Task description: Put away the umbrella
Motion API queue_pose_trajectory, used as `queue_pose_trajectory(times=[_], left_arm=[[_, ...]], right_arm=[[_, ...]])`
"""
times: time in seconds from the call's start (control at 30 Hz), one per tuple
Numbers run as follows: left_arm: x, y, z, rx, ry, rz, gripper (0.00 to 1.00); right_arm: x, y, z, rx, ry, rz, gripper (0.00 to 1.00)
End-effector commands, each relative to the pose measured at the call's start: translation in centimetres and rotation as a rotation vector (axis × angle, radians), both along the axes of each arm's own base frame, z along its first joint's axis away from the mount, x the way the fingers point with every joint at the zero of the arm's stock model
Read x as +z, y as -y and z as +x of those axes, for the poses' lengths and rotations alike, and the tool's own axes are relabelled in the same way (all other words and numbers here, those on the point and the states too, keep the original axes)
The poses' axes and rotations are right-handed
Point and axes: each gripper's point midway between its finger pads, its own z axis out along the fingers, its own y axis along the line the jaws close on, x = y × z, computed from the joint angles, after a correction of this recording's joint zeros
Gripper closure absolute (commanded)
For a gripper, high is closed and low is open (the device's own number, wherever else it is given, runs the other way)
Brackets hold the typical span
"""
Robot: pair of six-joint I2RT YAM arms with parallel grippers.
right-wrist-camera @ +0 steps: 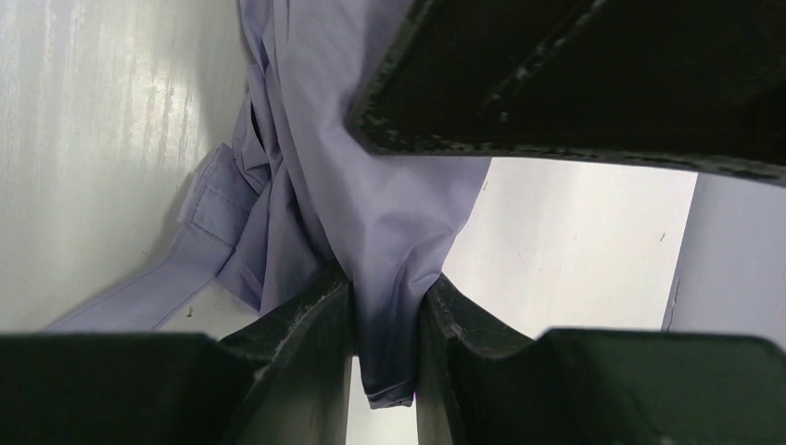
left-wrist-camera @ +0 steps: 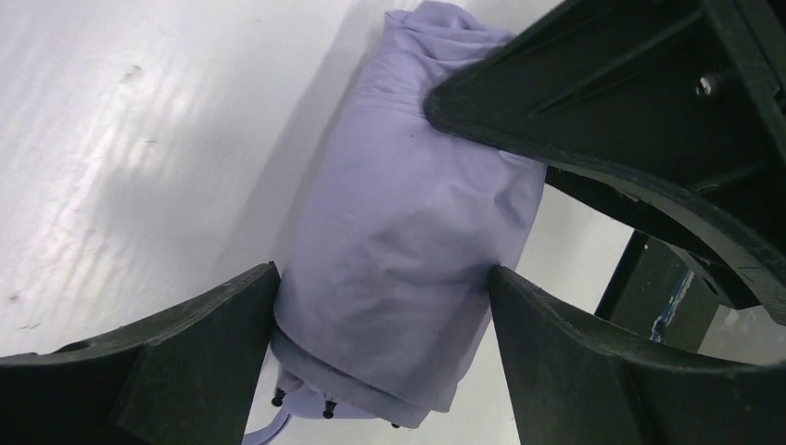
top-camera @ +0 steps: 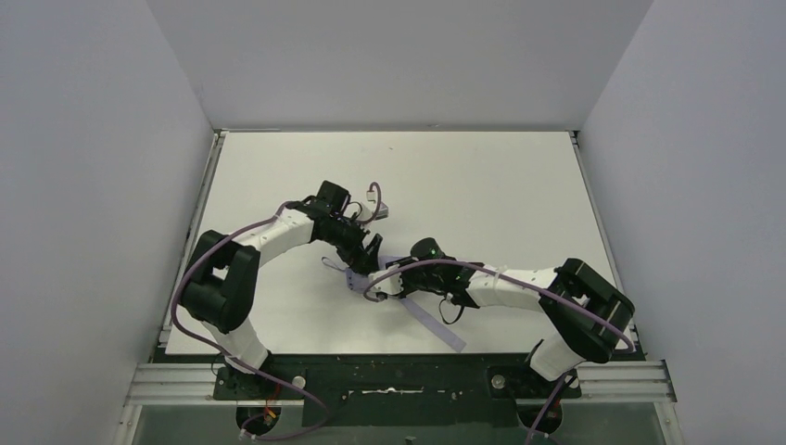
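Observation:
The umbrella (top-camera: 355, 278) lies folded on the white table between the two arms, a pale lavender bundle (left-wrist-camera: 408, 232) with small black rib tips at its near end. My left gripper (top-camera: 369, 252) straddles it with the jaws wide, and both fingertips press the fabric on either side (left-wrist-camera: 382, 287). My right gripper (top-camera: 394, 278) is shut on a fold of the lavender fabric (right-wrist-camera: 371, 185), pinched between its two fingers (right-wrist-camera: 385, 315). The two grippers sit close together, so each one's black finger crosses the top of the other's wrist view.
A flat lavender strip (top-camera: 440, 329) runs from under the right gripper toward the table's near edge. A strap with a flat tab (right-wrist-camera: 209, 199) lies beside the fabric. White walls enclose the table (top-camera: 482, 176) on three sides.

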Motion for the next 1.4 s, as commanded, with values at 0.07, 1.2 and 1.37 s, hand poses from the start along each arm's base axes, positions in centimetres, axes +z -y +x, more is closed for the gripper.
queue_pose_trajectory(times=[0.07, 1.2, 1.37], left_arm=[[1.2, 1.3, -1.8, -0.110, -0.019, -0.045, 0.20], [-1.1, 1.1, -3.7, -0.184, 0.062, 0.244, 0.85], [-1.1, 0.9, -3.2, -0.169, 0.114, 0.288, 0.86]], right_arm=[[-2.7, 3.3, -1.2, -0.037, -0.073, -0.115, 0.90], [4.0, 5.3, -1.2, -0.162, -0.032, 0.021, 0.32], [7.5, 5.9, -2.9, -0.220, -0.055, 0.182, 0.30]])
